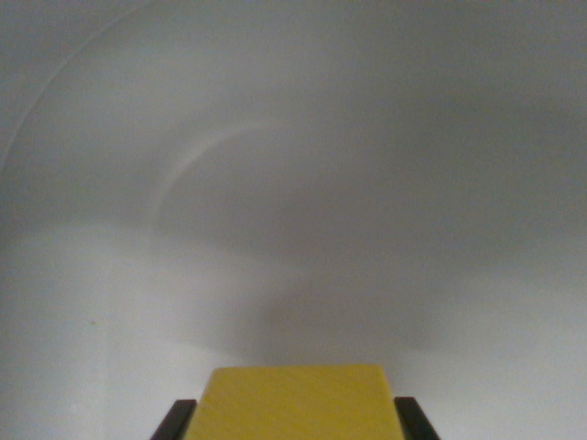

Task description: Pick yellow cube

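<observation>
A yellow cube (298, 401) fills the bottom centre of the wrist view. Two dark fingertips (176, 420) of my gripper (295, 420) show just at its left and right sides, close against it. The jaws look shut on the cube. Its lower part is cut off by the frame's bottom edge. Behind it lies a white curved surface, blurred, with a soft shadow just beyond the cube.
A white bowl or plate (211, 156) with faint curved rim lines spreads across the whole view, one arc at the upper left, another near the middle. Nothing else shows.
</observation>
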Robot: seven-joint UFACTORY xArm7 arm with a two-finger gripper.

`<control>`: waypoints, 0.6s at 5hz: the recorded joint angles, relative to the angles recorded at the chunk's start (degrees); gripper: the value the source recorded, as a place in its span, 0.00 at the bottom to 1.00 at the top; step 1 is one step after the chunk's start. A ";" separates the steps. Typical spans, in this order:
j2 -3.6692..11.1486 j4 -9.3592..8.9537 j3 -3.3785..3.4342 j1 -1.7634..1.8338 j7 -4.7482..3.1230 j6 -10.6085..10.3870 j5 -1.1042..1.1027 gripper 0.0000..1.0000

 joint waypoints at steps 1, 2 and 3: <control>0.00 0.00 0.00 0.00 0.00 0.00 0.00 1.00; -0.60 1.42 0.05 0.01 0.02 2.01 0.08 1.00; -0.60 1.42 0.05 0.01 0.02 2.01 0.08 1.00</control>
